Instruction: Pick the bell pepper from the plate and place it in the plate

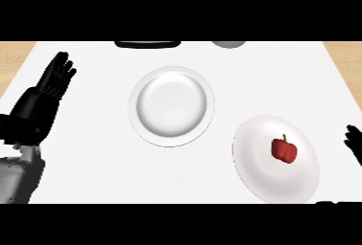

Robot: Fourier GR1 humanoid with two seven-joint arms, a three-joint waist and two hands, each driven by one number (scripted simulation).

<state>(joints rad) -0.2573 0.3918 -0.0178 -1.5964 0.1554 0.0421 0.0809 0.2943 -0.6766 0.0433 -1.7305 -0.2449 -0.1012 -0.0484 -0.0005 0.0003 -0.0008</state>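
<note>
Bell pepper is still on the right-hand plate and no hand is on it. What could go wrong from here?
1. The bell pepper is small and rounded; it may roll on its plate when touched.
2. The right hand shows only at the view's edge, so its approach is hard to judge.
3. The empty plate is shallow; a pepper set off-centre could roll out.

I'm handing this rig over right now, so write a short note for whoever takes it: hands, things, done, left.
Left hand: open, fingers up, resting at the left edge.
Right hand: only fingertips show at the right edge, holding nothing.
Bell pepper: lying on the right plate.
Middle plate: nothing on it.
Done: nothing, pepper not yet picked.
Left: grasp the pepper and place it on the middle plate.
</note>
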